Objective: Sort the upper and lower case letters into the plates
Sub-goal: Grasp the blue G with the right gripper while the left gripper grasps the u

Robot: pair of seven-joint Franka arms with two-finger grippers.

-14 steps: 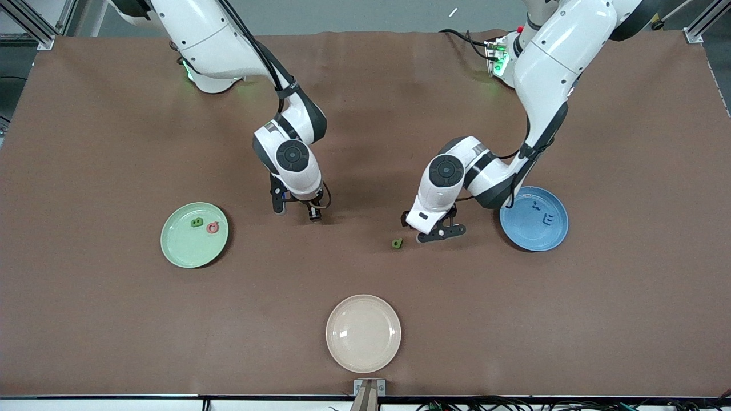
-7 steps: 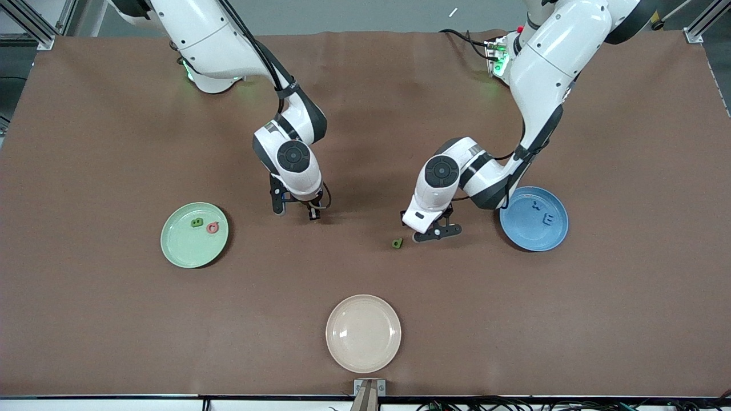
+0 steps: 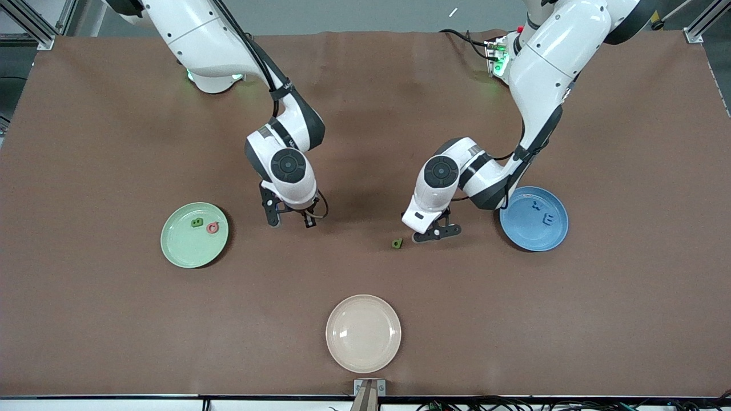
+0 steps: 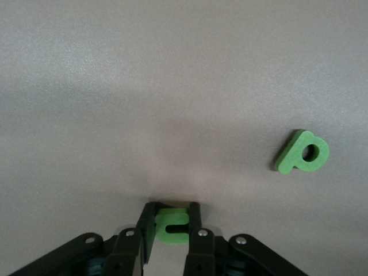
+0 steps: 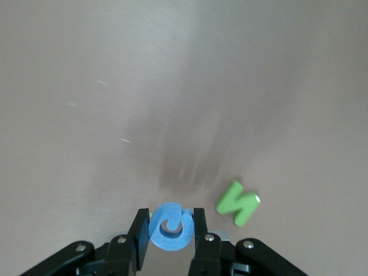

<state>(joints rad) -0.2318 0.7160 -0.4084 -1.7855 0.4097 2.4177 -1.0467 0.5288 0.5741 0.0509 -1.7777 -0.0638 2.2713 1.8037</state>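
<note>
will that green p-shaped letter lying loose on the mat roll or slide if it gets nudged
The green p-shaped letter lies flat on the brown mat, so it probably won't roll. It looks like thick foam, likely light, so a nudge may skid or spin it. Its chunky edges should suit a pinch.

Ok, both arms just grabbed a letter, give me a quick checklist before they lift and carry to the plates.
1. Left pincer shut on green letter: ok.
2. Right pincer shut on blue letter: ok.
3. Case of each held letter: cannot tell.
4. Mint plate has free room: ok.
5. Blue plate has free room: ok.
6. All letters off the table: not ok, a green p lies loose by the left pincer.
</note>
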